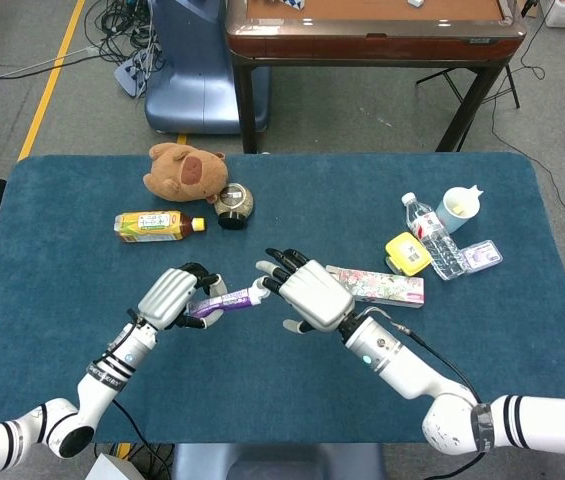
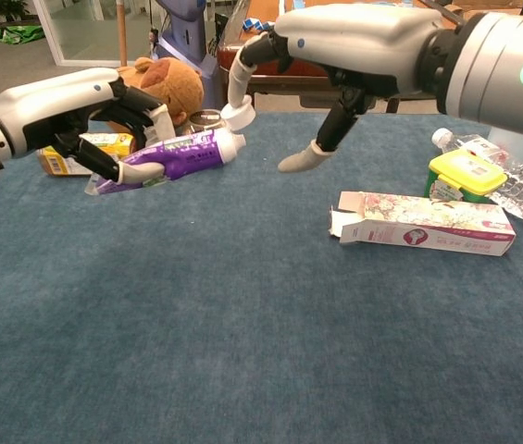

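Observation:
My left hand (image 1: 167,297) (image 2: 67,111) grips a purple toothpaste tube (image 1: 224,300) (image 2: 178,153) a little above the blue table (image 1: 52,270), white cap (image 2: 240,116) pointing right. My right hand (image 1: 312,295) (image 2: 354,46) hovers just right of the tube with fingers spread. One of its fingertips (image 2: 236,100) touches the cap from above, while the thumb hangs apart below and holds nothing. An opened flowered toothpaste box (image 1: 377,287) (image 2: 423,225) lies flat on the table right of that hand.
A brown plush (image 1: 187,170) (image 2: 164,83), a round tin (image 1: 233,203) and a yellow-labelled tea bottle (image 1: 157,226) lie at the back left. At right sit a yellow-lidded tub (image 1: 407,253) (image 2: 465,174), a water bottle (image 1: 430,238) and a cup (image 1: 459,207).

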`<action>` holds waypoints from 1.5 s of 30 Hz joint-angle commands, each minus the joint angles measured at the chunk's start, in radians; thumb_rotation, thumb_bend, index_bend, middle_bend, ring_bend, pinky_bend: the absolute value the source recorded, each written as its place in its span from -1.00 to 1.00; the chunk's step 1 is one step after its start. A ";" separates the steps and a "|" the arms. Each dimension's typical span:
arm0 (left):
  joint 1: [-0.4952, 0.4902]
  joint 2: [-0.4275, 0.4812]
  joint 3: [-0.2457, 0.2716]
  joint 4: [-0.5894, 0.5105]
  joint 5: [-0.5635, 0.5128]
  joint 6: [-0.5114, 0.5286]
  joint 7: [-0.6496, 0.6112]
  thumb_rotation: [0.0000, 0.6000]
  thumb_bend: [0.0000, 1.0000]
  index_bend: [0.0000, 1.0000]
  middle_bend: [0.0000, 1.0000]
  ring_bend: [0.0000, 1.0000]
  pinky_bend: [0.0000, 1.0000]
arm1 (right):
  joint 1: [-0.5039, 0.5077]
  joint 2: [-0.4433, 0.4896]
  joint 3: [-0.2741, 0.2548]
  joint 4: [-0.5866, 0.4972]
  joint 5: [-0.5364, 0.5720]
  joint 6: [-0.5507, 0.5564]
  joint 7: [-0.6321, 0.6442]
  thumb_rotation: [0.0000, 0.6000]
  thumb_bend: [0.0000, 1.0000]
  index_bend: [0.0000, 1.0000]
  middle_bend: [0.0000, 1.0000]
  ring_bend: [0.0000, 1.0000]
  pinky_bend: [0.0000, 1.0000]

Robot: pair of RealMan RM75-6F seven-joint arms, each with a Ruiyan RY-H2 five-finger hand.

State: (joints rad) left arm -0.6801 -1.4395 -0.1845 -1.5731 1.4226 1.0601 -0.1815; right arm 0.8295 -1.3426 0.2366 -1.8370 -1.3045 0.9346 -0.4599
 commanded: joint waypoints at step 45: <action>0.024 0.014 0.003 -0.011 0.045 0.096 -0.132 1.00 -0.09 0.32 0.39 -0.04 -0.50 | -0.022 0.019 0.049 -0.003 -0.016 -0.027 0.833 0.83 -1.00 -1.00 -1.00 -1.00 -1.00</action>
State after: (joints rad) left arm -0.6549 -1.4246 -0.1801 -1.5833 1.4693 1.1561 -0.3120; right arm 0.7895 -1.3112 0.2673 -1.8453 -1.3442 0.9421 0.3158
